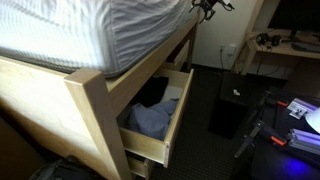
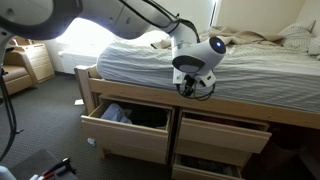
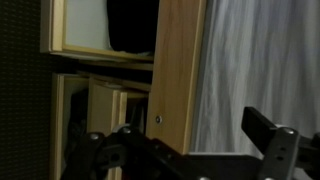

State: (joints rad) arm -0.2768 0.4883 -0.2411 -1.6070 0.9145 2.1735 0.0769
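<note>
Gripper [image 2: 192, 90] is hovering just above the bed frame [image 2: 84, 90] side rail, jaws spread wide and holding nothing. The open drawer [image 2: 125, 140] with blue clothes [image 2: 115, 113] is sitting in that frame, off to one side.

readable text, numbers, signs: none | gripper [image 2: 192, 91]: no brand or label legible on its body | drawer [image 2: 125, 138] front, near left: bare wood, no marking legible | desk [image 1: 291, 50] clutter, far right: too small and blurred to read | wrist view: too dark for any lettering
</note>
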